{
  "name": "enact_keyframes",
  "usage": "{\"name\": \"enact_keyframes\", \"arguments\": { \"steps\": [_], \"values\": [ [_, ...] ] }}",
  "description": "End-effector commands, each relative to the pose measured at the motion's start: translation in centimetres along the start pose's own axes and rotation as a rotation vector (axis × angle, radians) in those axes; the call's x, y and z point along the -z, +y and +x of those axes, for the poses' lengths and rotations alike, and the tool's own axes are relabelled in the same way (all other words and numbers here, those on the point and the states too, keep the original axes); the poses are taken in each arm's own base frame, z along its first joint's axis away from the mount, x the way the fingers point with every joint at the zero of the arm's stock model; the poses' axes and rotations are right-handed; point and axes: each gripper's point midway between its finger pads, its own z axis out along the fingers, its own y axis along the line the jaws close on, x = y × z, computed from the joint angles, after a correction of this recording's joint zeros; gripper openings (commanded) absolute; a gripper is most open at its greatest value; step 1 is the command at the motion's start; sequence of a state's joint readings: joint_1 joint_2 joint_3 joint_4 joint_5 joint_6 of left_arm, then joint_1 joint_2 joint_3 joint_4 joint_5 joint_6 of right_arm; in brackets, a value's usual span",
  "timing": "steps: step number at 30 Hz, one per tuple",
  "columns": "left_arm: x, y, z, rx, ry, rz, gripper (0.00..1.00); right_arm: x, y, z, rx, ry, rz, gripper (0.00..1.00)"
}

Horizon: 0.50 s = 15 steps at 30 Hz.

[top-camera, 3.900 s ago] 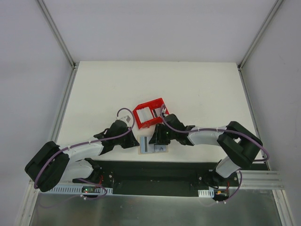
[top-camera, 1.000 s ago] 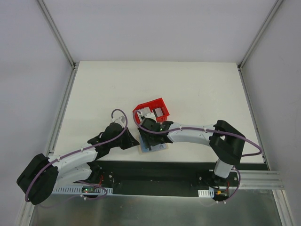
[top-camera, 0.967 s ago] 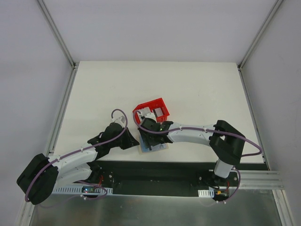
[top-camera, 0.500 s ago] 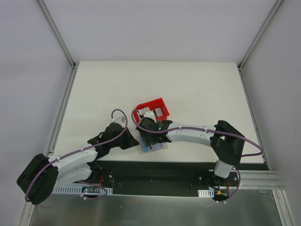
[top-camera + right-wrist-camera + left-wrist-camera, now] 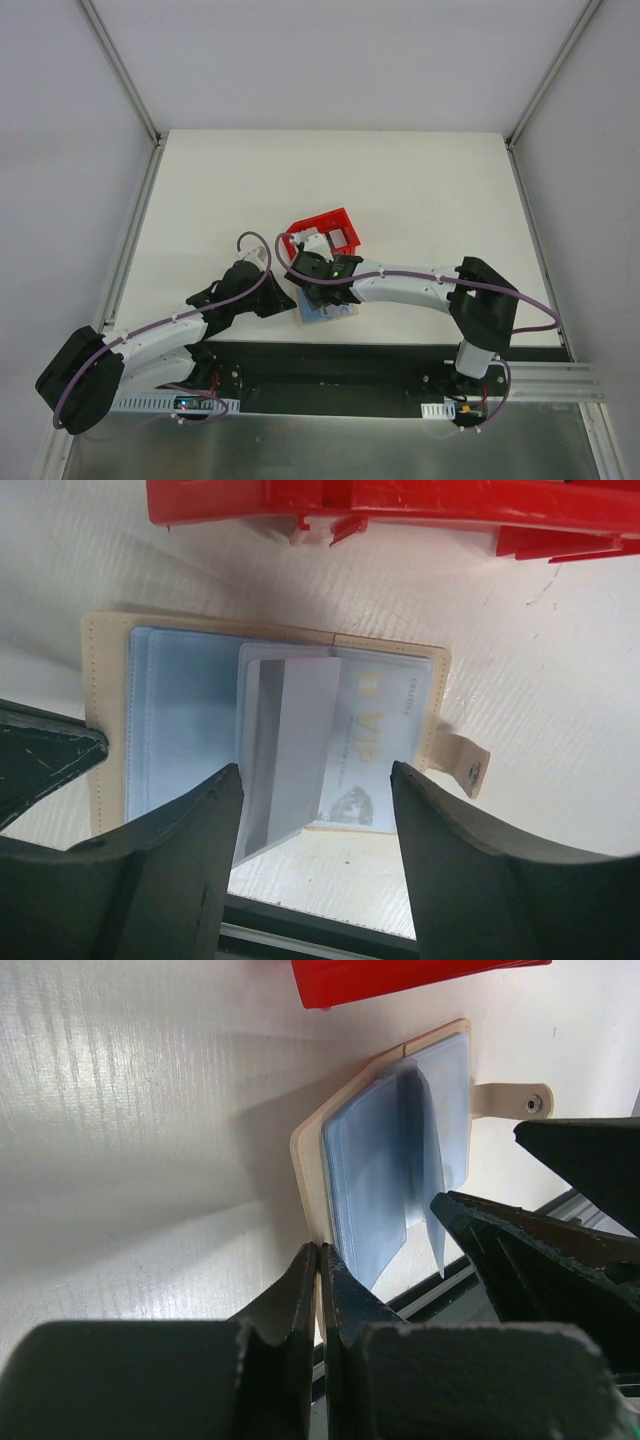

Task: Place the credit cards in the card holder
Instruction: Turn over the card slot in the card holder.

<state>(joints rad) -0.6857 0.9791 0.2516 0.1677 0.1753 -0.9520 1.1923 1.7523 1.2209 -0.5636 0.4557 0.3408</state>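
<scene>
White tabletop (image 5: pixel 400 200), lower centre: card holder (image 5: pixel 110 680) lies open. Right gripper (image 5: pixel 315 768) is still over it, jaws wide astride a whitish raised sleeve. Left gripper (image 5: pixel 318 1255), closed, pins the tan edge. Page turning looks underway.

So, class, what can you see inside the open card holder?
Inside the card holder: pale blue clear sleeves, a card printed VIP on the right, and a whitish sleeve tilted up at the middle. The tilted sleeve covers whatever lies under it.
</scene>
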Motion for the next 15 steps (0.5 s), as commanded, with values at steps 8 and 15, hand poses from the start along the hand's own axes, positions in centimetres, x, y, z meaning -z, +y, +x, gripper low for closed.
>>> {"name": "enact_keyframes", "arguments": {
  "steps": [8, 15],
  "values": [
    [0.1, 0.5, 0.0, -0.016, -0.013, -0.007, 0.00, 1.7, -4.4, 0.2, -0.058, -0.015, 0.067, 0.56],
    [0.0, 0.6, 0.0, -0.019, -0.009, -0.017, 0.00, 1.7, -4.7, 0.5, -0.085, 0.003, 0.053, 0.52]
  ]
}}
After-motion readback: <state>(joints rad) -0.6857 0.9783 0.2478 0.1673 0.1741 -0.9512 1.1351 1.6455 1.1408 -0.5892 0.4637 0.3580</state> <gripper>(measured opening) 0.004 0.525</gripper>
